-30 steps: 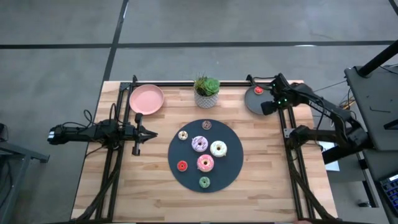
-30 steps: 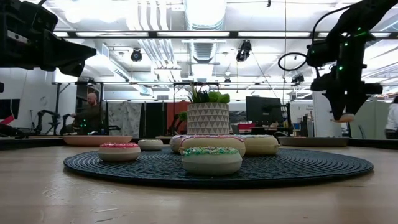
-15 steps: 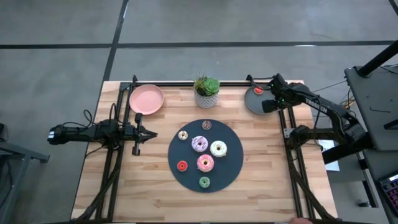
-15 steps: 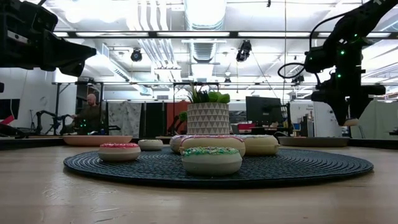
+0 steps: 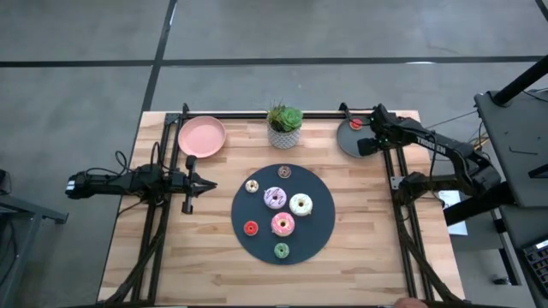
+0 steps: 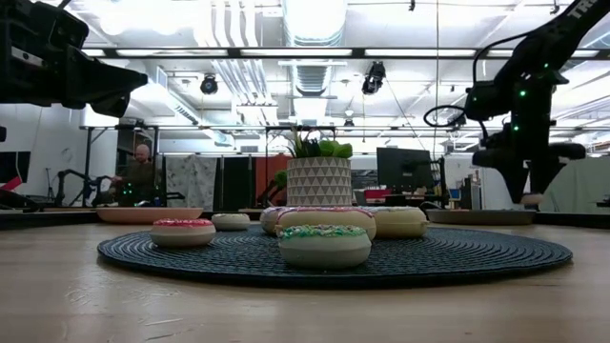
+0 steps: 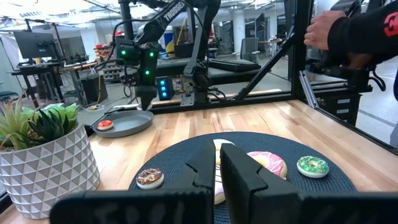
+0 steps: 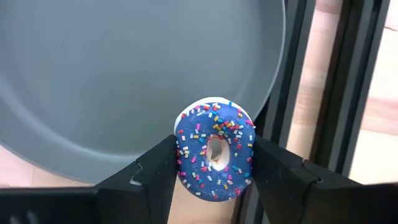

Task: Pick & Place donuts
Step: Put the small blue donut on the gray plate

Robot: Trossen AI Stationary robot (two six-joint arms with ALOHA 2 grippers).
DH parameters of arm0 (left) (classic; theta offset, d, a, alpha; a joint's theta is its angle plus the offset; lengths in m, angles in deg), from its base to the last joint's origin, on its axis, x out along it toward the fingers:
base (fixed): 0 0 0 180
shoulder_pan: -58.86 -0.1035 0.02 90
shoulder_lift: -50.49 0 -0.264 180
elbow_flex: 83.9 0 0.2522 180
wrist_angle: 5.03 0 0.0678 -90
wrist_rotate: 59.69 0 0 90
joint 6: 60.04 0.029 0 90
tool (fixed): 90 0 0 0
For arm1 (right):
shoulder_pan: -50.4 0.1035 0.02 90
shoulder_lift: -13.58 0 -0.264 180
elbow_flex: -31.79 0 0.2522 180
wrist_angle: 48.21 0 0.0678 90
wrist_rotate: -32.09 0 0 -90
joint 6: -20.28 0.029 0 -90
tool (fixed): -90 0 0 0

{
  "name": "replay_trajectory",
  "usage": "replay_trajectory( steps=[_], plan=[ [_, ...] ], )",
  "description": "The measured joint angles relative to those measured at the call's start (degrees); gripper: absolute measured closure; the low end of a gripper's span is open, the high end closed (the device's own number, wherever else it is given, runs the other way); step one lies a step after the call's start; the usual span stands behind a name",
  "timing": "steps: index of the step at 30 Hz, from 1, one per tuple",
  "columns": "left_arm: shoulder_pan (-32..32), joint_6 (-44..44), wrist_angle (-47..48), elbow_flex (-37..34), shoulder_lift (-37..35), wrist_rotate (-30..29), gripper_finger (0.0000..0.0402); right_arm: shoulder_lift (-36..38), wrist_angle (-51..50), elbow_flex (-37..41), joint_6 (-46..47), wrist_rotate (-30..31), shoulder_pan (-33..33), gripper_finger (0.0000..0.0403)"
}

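Observation:
My right gripper hangs over the grey plate at the table's far right, shut on a blue sprinkled donut. A red donut lies flat on that plate. Several more donuts lie flat on the dark round mat: purple-white, white, pink, red, green, cream and brown. My left gripper waits, shut, left of the mat and above the table. My right gripper pinches the blue donut between its two fingers, one on each side of the outer rim. The fingers come from above, pointing down. The donut is held roughly flat, its sprinkled face toward the wrist camera, lifted clear just above the grey plate's rim.
A pink plate sits at the far left and a potted plant at the far middle. Black frame rails run along both table sides. Bare wood shows near the front edge. People show in the room beyond.
My right gripper has come down toward the grey plate with the blue donut still in its fingers, and has shifted a little sideways over the plate. Nothing else has moved.

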Motion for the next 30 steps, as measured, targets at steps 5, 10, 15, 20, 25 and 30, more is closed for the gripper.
replay_trajectory(
  steps=[5,10,15,20,25,30],
  plan=[
    [0.0,0.0,0.0,0.0,0.0,-0.01,0.0402,0.0,3.7,1.74,-0.5,-0.09,0.0,0.022],
    [0.0,0.0,0.0,0.0,0.0,-0.01,0.0402,0.02,7.74,4.39,-2.23,-0.09,0.02,0.022],
    [-0.04,0.01,0.0,0.0,0.0,-0.01,0.0402,0.02,8.95,4.72,-2.62,-0.09,0.02,0.022],
    [-0.02,0.02,0.0,0.0,0.0,-0.01,0.0402,0.06,9.12,4.67,-2.19,-0.09,0.05,0.022],
    [-0.02,0.0,0.0,0.0,-0.02,0.0,0.0402,0.13,8.97,3.87,0.06,-0.35,0.32,0.022],
    [-0.02,0.0,0.0,0.0,0.0,0.01,0.0402,0.09,8.91,3.87,0.29,-0.35,0.38,0.022]
  ],
)
